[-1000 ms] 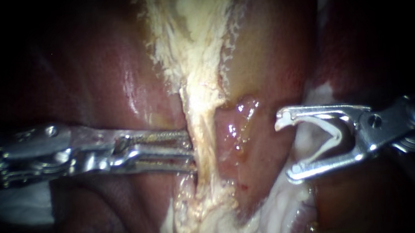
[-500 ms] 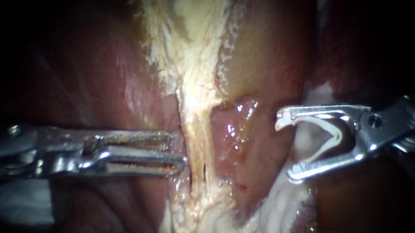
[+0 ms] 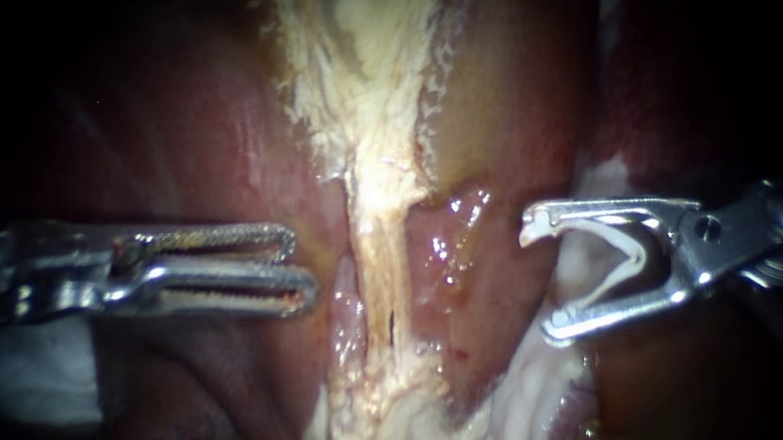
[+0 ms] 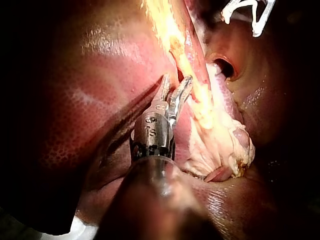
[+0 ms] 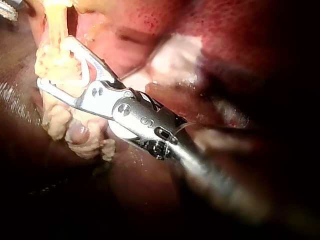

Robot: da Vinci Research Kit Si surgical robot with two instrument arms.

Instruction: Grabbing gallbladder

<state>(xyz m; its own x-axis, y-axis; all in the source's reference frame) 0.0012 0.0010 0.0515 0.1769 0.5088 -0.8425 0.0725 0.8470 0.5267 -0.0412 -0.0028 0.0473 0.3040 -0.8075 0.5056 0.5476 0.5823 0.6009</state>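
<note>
A pale fibrous strand (image 3: 377, 221) runs down the middle between red liver (image 3: 175, 125) on the left and greenish-tan gallbladder wall (image 3: 494, 97) on the right. My left instrument (image 3: 301, 270) lies level to the left of the strand, its ridged jaws slightly parted, holding nothing and a short way clear of the tissue. In the left wrist view these jaws (image 4: 172, 92) stand just beside the strand (image 4: 200, 100). My right instrument (image 3: 541, 283) stays to the right of the glistening pink tissue (image 3: 455, 243), jaws wide apart with a white V-shaped clip (image 3: 627, 261) seated inside them.
Whitish fatty tissue (image 3: 447, 423) bunches below the strand. In the right wrist view the right instrument's jaws (image 5: 55, 65) lie in front of lumpy pale tissue (image 5: 75, 135). White material (image 3: 28, 384) shows under the left shaft. The edges of the endoscope view are dark.
My left instrument has drawn back to the left, its jaws coming off the pale strand. The strand has settled slightly. The right instrument has not moved.
</note>
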